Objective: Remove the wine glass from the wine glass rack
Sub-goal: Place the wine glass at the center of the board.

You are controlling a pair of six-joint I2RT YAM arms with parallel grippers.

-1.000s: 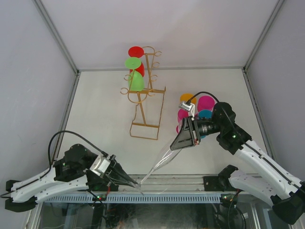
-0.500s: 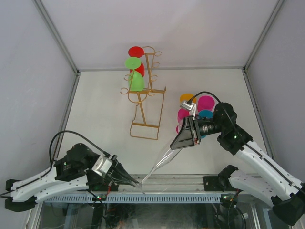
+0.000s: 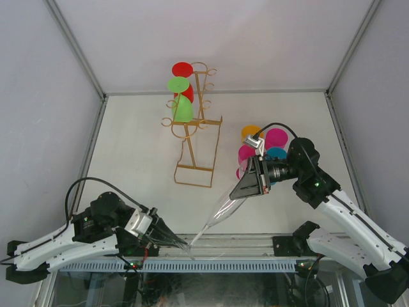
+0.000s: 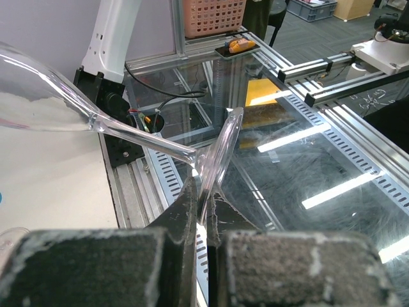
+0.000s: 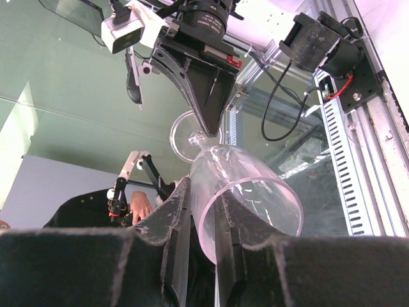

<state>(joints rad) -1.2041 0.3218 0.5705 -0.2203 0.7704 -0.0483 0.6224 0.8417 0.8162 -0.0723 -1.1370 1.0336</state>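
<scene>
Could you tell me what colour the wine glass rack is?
The wine glass rack is gold; clearest in the top view.

Clear wine glass (image 3: 220, 210) tilted, off gold rack (image 3: 193, 120).

Open table (image 3: 137, 147) left of the rack (image 3: 195, 167) (coloured cups (image 3: 276, 137) crowd its right)

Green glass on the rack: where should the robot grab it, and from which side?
The green glass hangs upside down on the left of the gold rack, foot up by the hooks. It is probably best gripped by its bowl, coming from the left, the open side: the post stands to its right and a red glass hangs close by.
</scene>
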